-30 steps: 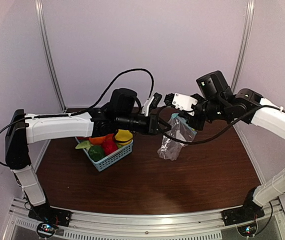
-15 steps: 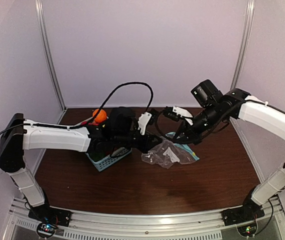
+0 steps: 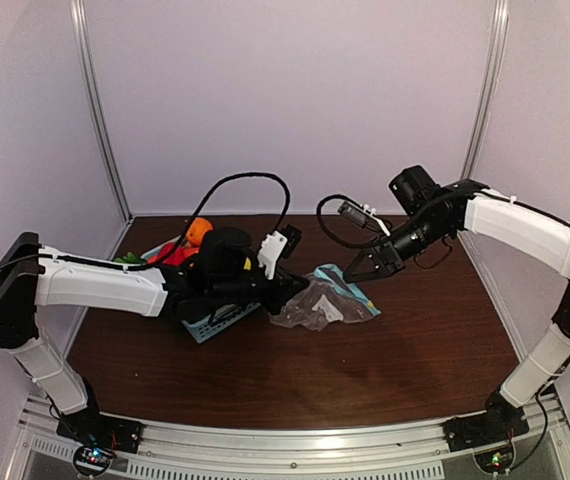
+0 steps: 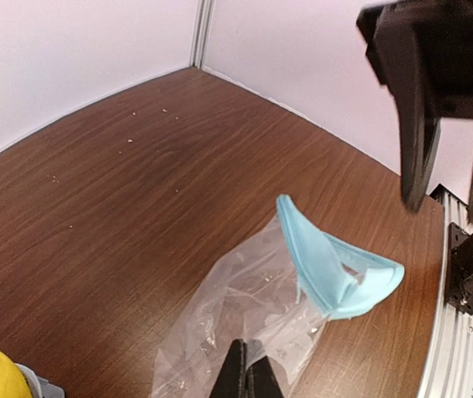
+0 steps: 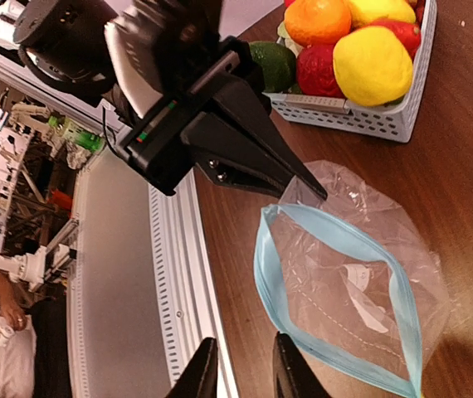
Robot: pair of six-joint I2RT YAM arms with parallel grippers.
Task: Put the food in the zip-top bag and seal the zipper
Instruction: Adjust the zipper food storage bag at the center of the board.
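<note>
The zip-top bag [image 3: 315, 308] hangs in the air from my left gripper, with its mouth gaping open. Its light-blue zipper [image 5: 263, 265] forms an open loop and also shows in the left wrist view [image 4: 336, 274]. My left gripper [image 4: 249, 377] is shut on the bag's side, near the mouth. My right gripper [image 5: 243, 373] is open and empty, hovering just off the mouth [image 3: 350, 275]. The food sits in the basket: an orange [image 5: 315, 18], a yellow fruit [image 5: 372, 62], a red piece [image 5: 318, 70] and a green one [image 5: 270, 62].
The light-blue lattice basket [image 5: 377, 120] stands left of the bag, mostly hidden under my left arm in the top view [image 3: 220, 322]. The grey slotted rail [image 3: 295, 462] runs along the table's near edge. Walls close in the back and both sides.
The bag, first hanging from my right gripper, came lower but is still held above the table. My right gripper let go of it and moved lower. My left arm lowered and holds the bag's side, near the mouth.
</note>
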